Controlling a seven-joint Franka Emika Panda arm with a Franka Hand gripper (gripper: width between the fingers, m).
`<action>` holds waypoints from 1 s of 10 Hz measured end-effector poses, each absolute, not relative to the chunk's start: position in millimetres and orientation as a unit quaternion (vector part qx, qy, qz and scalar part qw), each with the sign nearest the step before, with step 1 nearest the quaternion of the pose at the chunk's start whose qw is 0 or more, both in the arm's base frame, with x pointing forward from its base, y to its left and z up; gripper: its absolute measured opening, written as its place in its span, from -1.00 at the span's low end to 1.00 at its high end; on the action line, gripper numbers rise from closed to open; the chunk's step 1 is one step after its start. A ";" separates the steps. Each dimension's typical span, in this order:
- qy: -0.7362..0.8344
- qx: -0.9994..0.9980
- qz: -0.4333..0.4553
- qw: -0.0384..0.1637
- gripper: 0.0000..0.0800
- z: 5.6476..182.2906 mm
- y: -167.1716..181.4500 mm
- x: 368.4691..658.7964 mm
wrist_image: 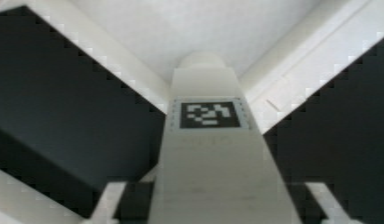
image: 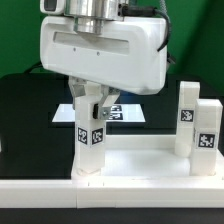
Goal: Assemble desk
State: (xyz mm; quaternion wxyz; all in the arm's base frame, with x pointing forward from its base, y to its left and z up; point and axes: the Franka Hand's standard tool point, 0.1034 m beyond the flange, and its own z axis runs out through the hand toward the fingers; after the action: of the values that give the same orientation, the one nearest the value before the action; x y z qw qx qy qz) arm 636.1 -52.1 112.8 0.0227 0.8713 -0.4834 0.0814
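Black bench fills the background, dark and matte, with a green strip behind it at the exterior view's right. Now to the piece itself: we see the desk top, a white tray with a raised rim, lying across the front of the bench. At its corner on the exterior view's left, one white block leg stands upright, tags on its faces, its foot meeting the tray's corner. We cannot tell whether it is seated or just resting there. Over at the exterior view's right, two more legs stand one behind the other, just behind the tray's rim.

Up top, the gripper hangs straight down over that left leg, and the jaws are pinching its upper end. From the wrist view we look down the length of the leg, one tag facing us, a pale fingertip on each side of it, the tray's rims running away in a V beyond.

Behind the arm, the marker board lies flat on the bench.
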 end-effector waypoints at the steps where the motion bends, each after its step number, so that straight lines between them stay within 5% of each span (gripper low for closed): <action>1: -0.560 0.824 0.077 0.013 -0.28 112.4 -52.8 635.2; 5: -0.819 0.570 0.059 -0.027 -0.27 111.0 -47.8 636.3; 9: -0.836 0.544 0.060 -0.026 -0.24 110.8 -48.0 635.0; 10: -0.788 0.613 0.063 -0.009 0.19 109.8 -46.4 632.5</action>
State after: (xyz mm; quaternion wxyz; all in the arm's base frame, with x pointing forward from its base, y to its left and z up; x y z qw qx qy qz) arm 632.5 -46.4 109.8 -0.0088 0.6130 -0.7875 0.0626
